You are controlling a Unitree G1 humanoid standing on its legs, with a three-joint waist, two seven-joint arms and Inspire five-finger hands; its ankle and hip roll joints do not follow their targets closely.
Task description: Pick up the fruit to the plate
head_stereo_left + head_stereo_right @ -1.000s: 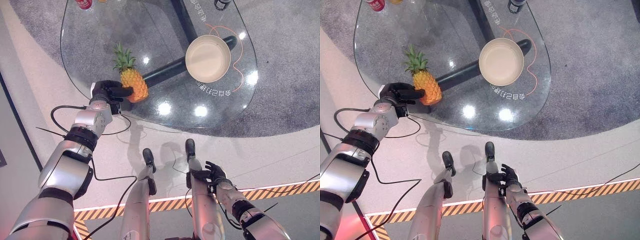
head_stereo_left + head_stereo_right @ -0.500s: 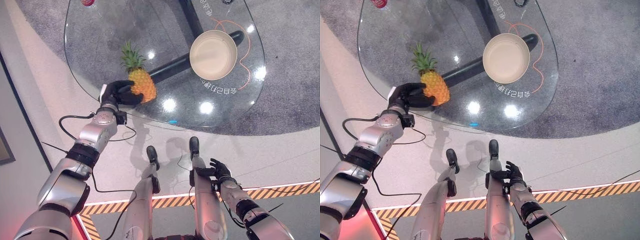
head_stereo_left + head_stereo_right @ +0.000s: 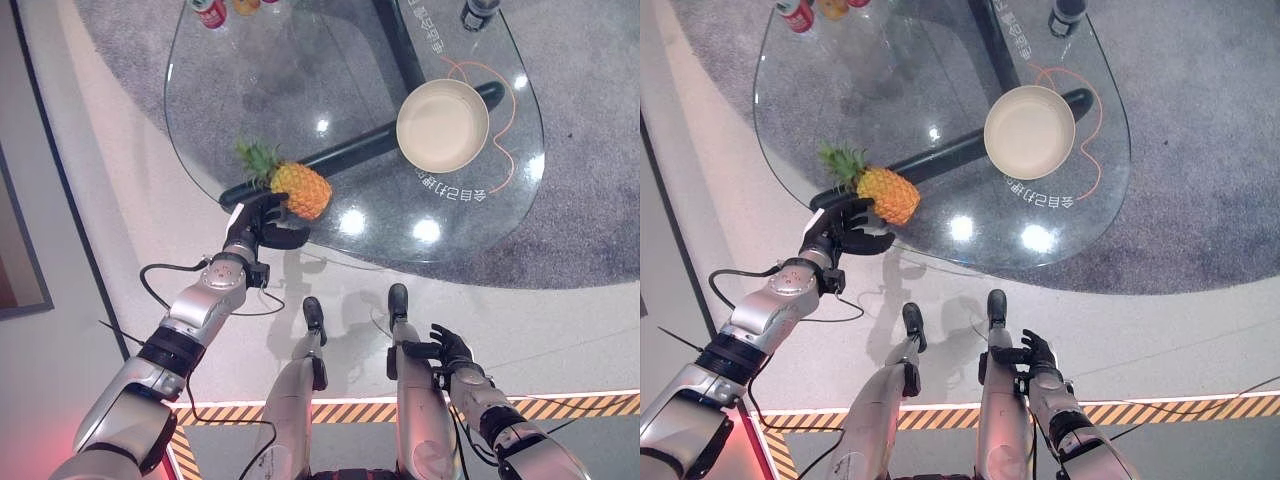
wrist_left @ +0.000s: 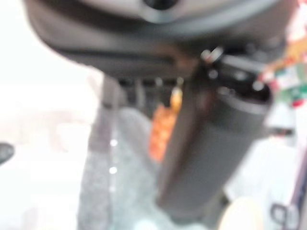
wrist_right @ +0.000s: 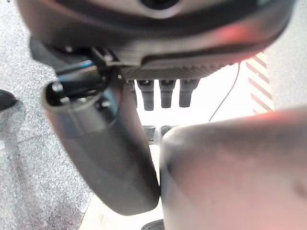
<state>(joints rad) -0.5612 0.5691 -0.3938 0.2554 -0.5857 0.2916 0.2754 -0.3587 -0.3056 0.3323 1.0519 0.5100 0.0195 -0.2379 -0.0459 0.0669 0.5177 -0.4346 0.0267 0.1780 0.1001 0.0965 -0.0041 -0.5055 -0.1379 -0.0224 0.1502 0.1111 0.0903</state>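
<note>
The left hand reaches over the near edge of the glass counter and has let go of the pineapple, its dark fingers and thumb spread open beside the fruit. The pineapple is tilted almost flat, with its green crown pointing toward the robot's left and its orange body toward the middle of the counter. It sits near the counter's near-left edge; it rests on the glass. In the left wrist view a patch of orange fruit shows past the thumb.

The cream plate lies on the right part of the counter, well apart from the pineapple, with an orange line drawn on the glass curving round it. A dark bar under the glass runs from near the hand toward the plate. Cans stand at the far left edge of the counter.

The right hand hangs low beside the robot, over the pale floor, fingers relaxed and spread, holding nothing.
</note>
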